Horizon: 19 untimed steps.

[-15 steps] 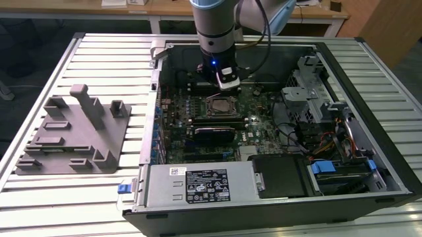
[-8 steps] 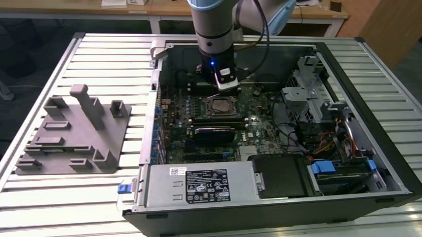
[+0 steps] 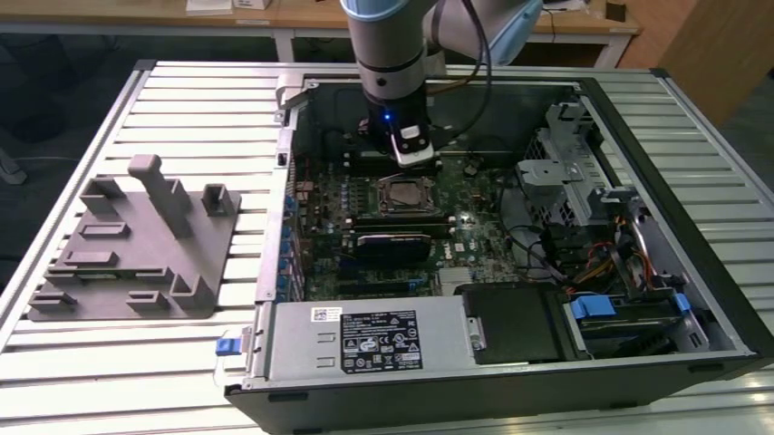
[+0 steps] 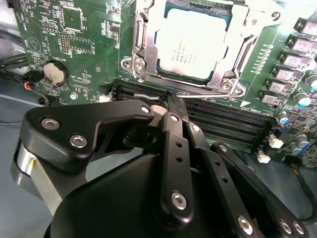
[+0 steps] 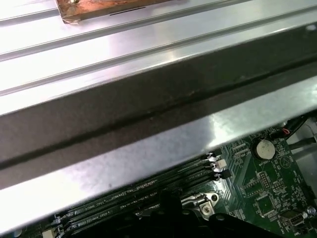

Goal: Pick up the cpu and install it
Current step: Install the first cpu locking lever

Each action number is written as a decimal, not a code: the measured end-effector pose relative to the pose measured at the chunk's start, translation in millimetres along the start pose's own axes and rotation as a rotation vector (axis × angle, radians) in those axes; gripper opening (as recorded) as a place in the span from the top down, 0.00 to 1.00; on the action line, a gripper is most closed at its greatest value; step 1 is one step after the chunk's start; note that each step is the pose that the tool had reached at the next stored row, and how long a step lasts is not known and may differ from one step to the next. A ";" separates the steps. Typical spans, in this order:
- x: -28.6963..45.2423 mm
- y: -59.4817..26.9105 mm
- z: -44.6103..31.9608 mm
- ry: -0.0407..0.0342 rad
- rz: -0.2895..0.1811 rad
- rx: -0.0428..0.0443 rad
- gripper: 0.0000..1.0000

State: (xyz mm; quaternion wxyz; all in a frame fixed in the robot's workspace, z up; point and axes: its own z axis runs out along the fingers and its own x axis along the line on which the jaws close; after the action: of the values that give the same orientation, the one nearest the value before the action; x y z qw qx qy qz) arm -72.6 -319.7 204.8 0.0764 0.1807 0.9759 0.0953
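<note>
Slatted metal tabletop carries an open computer case. Just beyond the gripper, whose fingers look pinched together and empty, the cpu already sits in its socket frame. Judging by this, any pressing should stay square and gentle.

A shiny silver square chip with a thin tan-green edge sits in a bright metal frame on a dark green circuit board speckled with tiny silver solder dots. Long black ribbed memory slots stripe the board beside it. The matte black gripper carries silver screw heads. The open tower case is black with grey metal inside, resting on a pale silver slatted table. A plain grey moulded fixture lies there. Small blue clips dot the case.
</note>
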 end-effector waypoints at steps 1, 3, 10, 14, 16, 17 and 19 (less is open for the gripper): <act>0.3 0.1 0.3 -0.0008 0.001 0.0001 0.89; 0.9 0.0 1.1 -0.0024 0.002 -0.0004 0.89; 1.7 -0.4 4.3 -0.0135 0.004 -0.0042 0.89; 1.9 -0.6 5.6 -0.0194 0.003 -0.0060 0.89; 1.9 -0.6 5.7 -0.0199 0.003 -0.0061 0.89; 2.0 -0.6 5.7 -0.0202 0.003 -0.0062 0.89; 2.2 -0.8 5.9 -0.0213 0.003 -0.0068 0.89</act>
State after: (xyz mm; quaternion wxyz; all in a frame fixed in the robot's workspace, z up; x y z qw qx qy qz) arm -73.9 -318.6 198.7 0.0873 0.1830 0.9744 0.0969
